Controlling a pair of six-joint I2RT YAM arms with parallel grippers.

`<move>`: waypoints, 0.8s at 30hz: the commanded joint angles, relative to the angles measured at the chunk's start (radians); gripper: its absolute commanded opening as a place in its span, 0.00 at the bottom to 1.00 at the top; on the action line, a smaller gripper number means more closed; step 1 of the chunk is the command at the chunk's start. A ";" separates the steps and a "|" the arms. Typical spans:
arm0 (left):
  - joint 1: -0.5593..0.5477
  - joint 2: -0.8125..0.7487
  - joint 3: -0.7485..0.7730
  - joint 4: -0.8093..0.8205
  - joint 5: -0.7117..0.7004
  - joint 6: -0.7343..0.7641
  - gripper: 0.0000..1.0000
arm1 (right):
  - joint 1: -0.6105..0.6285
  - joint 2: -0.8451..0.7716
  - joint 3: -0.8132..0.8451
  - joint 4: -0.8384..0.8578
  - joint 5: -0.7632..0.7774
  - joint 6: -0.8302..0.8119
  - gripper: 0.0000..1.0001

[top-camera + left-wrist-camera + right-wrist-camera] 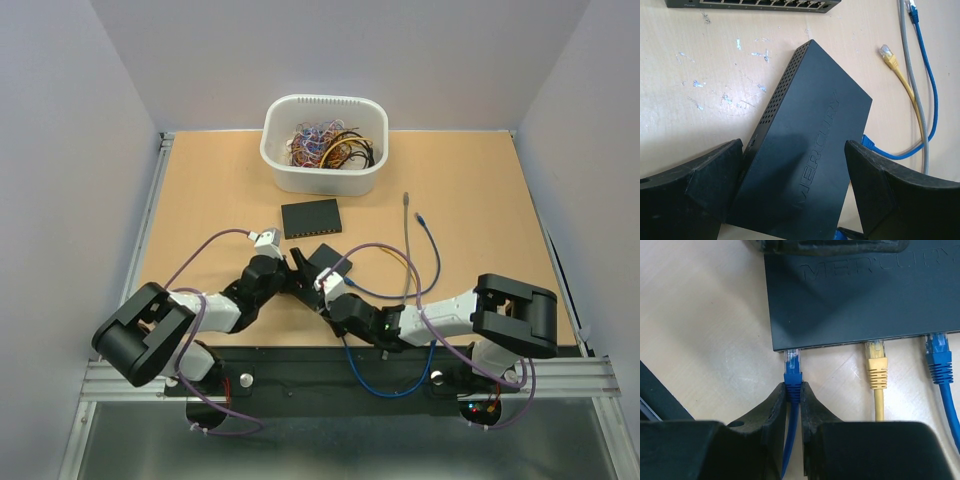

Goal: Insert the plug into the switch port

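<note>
The black switch (865, 300) lies flat at mid-table (328, 262), its ports facing my right arm. My right gripper (793, 390) is shut on the boot of a blue plug (793, 365). The plug's clear tip meets the switch's front face at the leftmost port; how deep it sits is hidden. A yellow plug (876, 362) and another blue plug (939, 357) sit in ports further right. My left gripper (794, 150) stands open astride the switch (807, 155), one finger (715, 175) close against its side.
A second switch (311, 217) lies just beyond, and behind it a white tub (324, 143) of tangled cables. Loose grey (407, 240) and blue (428, 240) cables trail across the table to the right. Both arms crowd the table's middle.
</note>
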 commanded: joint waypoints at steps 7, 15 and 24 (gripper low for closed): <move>-0.172 0.112 -0.059 -0.070 0.089 -0.148 0.94 | -0.012 0.004 0.131 0.128 -0.078 -0.087 0.00; -0.281 0.118 -0.154 0.025 0.037 -0.277 0.94 | -0.051 -0.022 0.134 0.128 -0.027 -0.073 0.00; -0.399 0.091 -0.229 0.066 -0.052 -0.417 0.79 | -0.093 -0.018 0.184 0.139 0.003 -0.061 0.00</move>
